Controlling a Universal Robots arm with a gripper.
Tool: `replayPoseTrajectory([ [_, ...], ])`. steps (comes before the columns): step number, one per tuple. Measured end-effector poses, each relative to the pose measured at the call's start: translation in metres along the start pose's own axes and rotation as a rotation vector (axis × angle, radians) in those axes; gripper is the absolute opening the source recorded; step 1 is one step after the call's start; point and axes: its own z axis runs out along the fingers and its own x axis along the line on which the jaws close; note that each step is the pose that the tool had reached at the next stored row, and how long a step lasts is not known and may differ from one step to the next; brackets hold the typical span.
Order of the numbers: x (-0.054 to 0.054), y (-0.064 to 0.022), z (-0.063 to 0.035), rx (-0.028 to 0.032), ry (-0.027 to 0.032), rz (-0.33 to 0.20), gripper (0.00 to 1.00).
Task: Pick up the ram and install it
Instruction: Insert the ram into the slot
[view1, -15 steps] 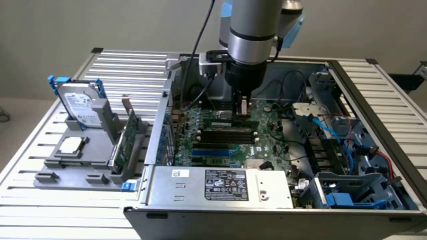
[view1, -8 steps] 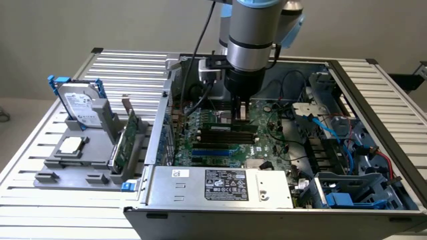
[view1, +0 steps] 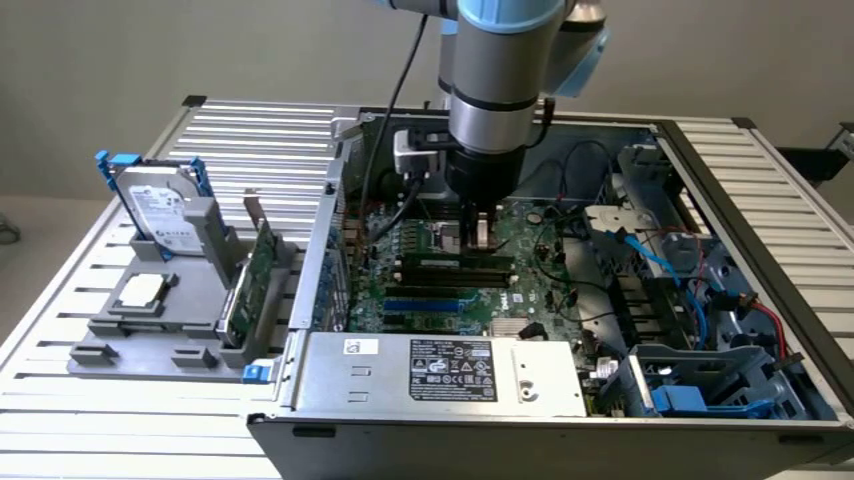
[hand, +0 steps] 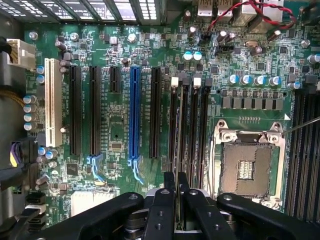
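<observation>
- Memory slots (view1: 454, 268), near the middle of the motherboard (view1: 541, 300): if the stick is off the slot line or its notch is reversed, pressing could bend it or scar the contacts.
- Gripper (hand: 176, 181): its fingers are clamped on the ram (view1: 482, 231), held edge-on over those slots. With so narrow a hold, it may tilt or slip.
- Blue cables (view1: 654, 262), by the case's right wall: a sideways swing could snag them.

The tabletop (view1: 254, 130) is pale slatted metal. An open computer case (view1: 534, 440) sits across the centre and right of the frame. A grey holder tray (view1: 134, 335) lies at the left, just beside it.
</observation>
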Motion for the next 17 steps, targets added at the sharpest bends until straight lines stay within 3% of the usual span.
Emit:
replayPoseTrajectory([
  [3, 0.0002, 0.0007, 0.0002, 0.0064, -0.0004, -0.007, 0.14],
  [17, 0.0005, 0.0039, 0.0067, 0.0071, -0.0007, -0.007, 0.14],
])
